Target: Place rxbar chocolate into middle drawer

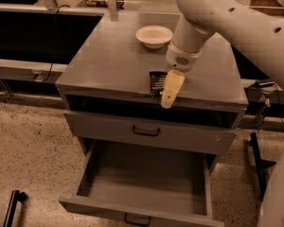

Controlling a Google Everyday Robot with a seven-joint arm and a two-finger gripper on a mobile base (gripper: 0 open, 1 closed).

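Note:
The rxbar chocolate (156, 82), a small flat black bar with pale print, lies on the grey cabinet top near its front edge. My gripper (167, 100) hangs from the pale arm, pointing down and forward. It is right beside the bar's right edge and covers part of it; I cannot tell whether it touches the bar. The middle drawer (132, 211), the lowest one, is pulled out wide and its grey inside holds nothing. The drawer above it (146, 131) is closed.
A white bowl (154, 35) stands at the back of the cabinet top (109, 60). The thick arm (236, 22) spans the upper right. Dark equipment and a stand (260, 141) are to the cabinet's right. Speckled floor lies to the left.

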